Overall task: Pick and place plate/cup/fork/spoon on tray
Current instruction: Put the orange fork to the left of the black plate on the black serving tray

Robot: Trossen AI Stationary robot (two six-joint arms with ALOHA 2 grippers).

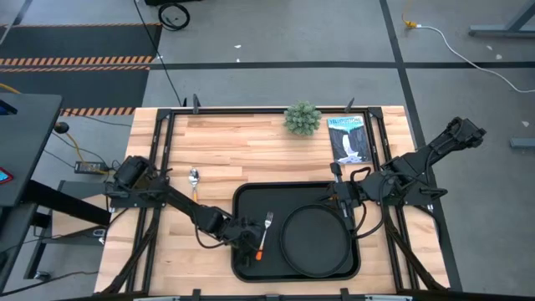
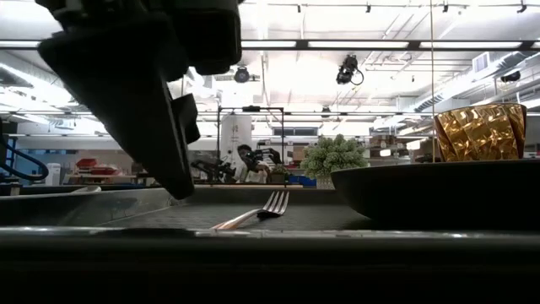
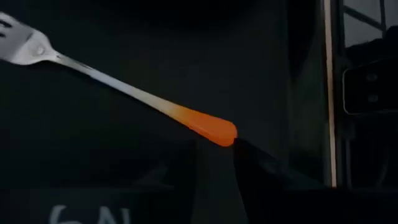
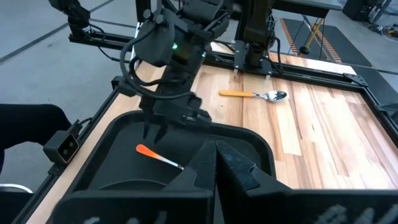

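Note:
The black tray (image 1: 242,201) lies at the table's near middle. The black plate (image 1: 318,242) sits in its right half. The orange-handled fork (image 1: 266,232) lies flat on the tray's left half, tines toward the far edge. My left gripper (image 1: 251,242) is open, and its fingertips stand just at the fork's handle end (image 3: 217,130). The spoon (image 1: 194,182) lies on the wood to the left of the tray. The amber cup (image 2: 479,131) shows only in the low view, behind the plate's rim (image 2: 439,186); what it stands on is hidden. My right gripper (image 1: 343,209) is shut and empty over the plate's far edge.
A small green plant (image 1: 302,118) and a blue booklet (image 1: 349,138) lie at the table's far edge. Bare wood lies between the tray and the far edge. The right arm reaches in from the table's right side.

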